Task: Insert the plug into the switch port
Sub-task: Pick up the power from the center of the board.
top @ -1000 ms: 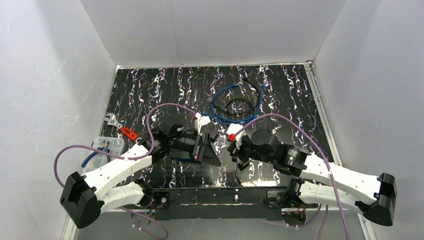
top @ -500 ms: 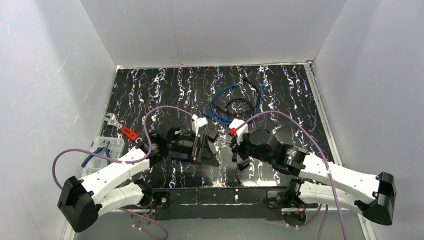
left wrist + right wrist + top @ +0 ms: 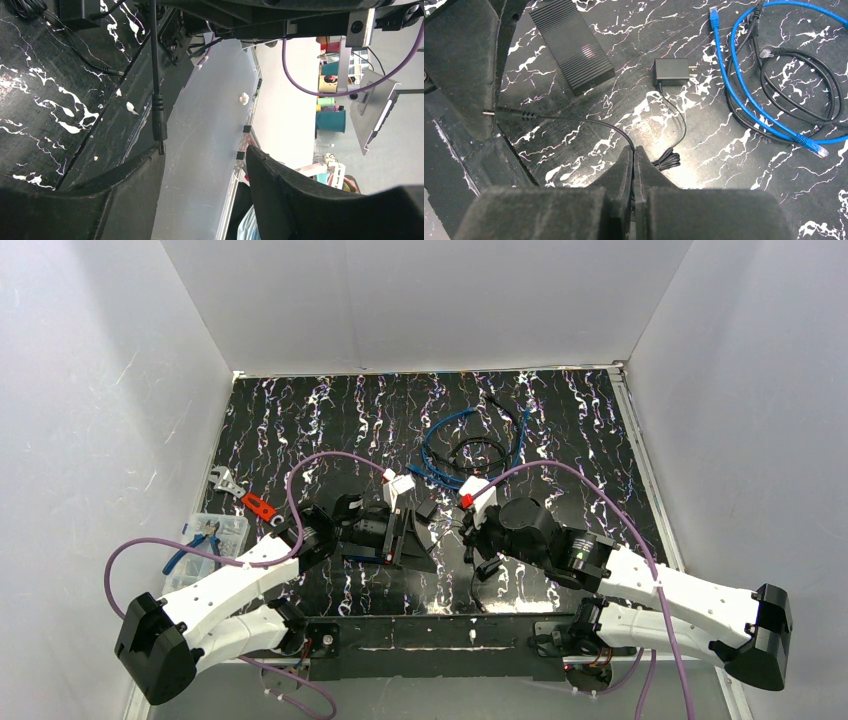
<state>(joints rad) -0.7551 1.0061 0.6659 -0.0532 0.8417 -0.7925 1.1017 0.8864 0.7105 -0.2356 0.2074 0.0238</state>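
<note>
Black cord (image 3: 574, 120), pinched well behind its plug (image 3: 509, 114) by the right pincer (image 3: 633, 150), could sag and slip past the spread left pincer (image 3: 200, 152).

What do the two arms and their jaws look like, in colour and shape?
The left arm and the right arm have white boxy links, black joints and a bulky black cap at the elbow. A purple cable loops along each. Each wrist carries a small white block with a red part. The jaws are matte black and thick.
</note>
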